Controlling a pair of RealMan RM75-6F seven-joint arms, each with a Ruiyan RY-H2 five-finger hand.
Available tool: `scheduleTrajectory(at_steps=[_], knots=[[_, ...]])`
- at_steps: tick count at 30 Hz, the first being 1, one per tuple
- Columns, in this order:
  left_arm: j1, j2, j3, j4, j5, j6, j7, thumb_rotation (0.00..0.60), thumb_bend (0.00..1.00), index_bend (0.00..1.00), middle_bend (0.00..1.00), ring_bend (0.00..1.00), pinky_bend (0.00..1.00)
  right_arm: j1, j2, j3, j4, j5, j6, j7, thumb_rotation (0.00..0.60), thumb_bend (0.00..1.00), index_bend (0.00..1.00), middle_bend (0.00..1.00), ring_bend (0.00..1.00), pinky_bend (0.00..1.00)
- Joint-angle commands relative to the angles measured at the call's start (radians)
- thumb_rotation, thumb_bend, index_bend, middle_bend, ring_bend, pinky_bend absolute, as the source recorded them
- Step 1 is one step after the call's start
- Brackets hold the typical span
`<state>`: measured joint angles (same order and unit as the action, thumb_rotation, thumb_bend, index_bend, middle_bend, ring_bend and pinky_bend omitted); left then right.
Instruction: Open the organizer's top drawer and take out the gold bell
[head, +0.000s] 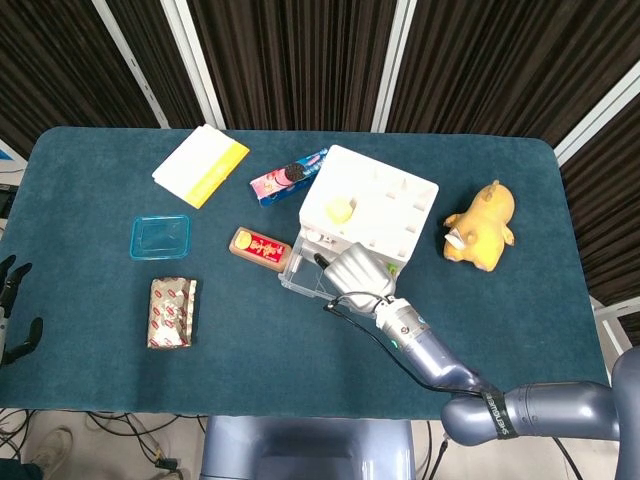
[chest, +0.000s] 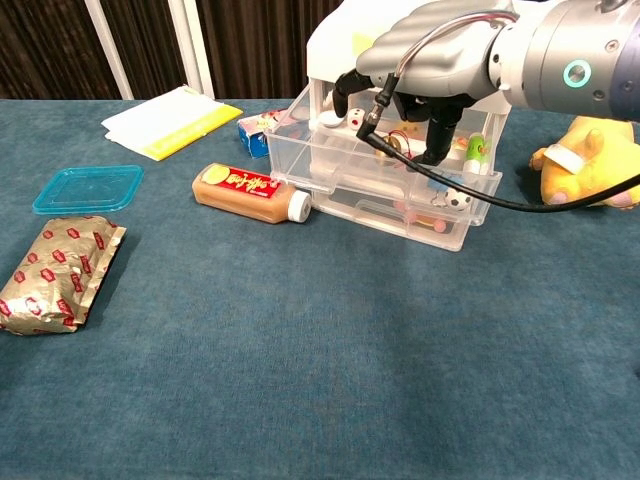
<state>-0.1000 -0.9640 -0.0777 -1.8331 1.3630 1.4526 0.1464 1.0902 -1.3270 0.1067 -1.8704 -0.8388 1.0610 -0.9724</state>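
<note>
The white organizer (head: 372, 212) (chest: 345, 45) stands mid-table with its clear top drawer (head: 303, 268) (chest: 345, 160) pulled out. In the drawer lies the gold bell (chest: 399, 143), partly hidden by a black cable and by fingers. My right hand (head: 355, 271) (chest: 432, 68) hangs over the drawer with its fingers (chest: 437, 140) dipped in beside the bell and its thumb apart on the left. No grip on the bell shows. My left hand (head: 11, 310) hangs off the table's left edge, fingers spread, holding nothing.
The drawer also holds a die (chest: 353, 118), a small football (chest: 458, 197) and a green tube (chest: 473, 153). A sauce bottle (chest: 250, 192) lies against the drawer's left. Further off lie a blue lid (chest: 88, 188), a foil packet (chest: 60, 275), a yellow booklet (chest: 172, 120) and a yellow plush (chest: 590, 165).
</note>
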Motion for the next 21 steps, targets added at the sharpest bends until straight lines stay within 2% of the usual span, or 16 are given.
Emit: scheduleTrajectory(at_steps=[1, 21], knots=[[0.0, -0.001, 0.001, 0.001, 0.001, 0.0, 0.0, 0.6, 0.42, 0.07, 0.0, 0.0, 0.0, 0.0, -0.003, 0.001, -0.002, 0.004, -0.001, 0.005, 0.6, 0.29, 0.22, 0.99, 1.0, 1.0], [-0.001, -0.001, 0.002, 0.001, 0.0, -0.002, 0.003, 0.6, 0.42, 0.07, 0.0, 0.0, 0.0, 0.009, -0.011, -0.008, 0.018, 0.032, -0.006, 0.015, 0.6, 0.29, 0.22, 0.99, 1.0, 1.0]])
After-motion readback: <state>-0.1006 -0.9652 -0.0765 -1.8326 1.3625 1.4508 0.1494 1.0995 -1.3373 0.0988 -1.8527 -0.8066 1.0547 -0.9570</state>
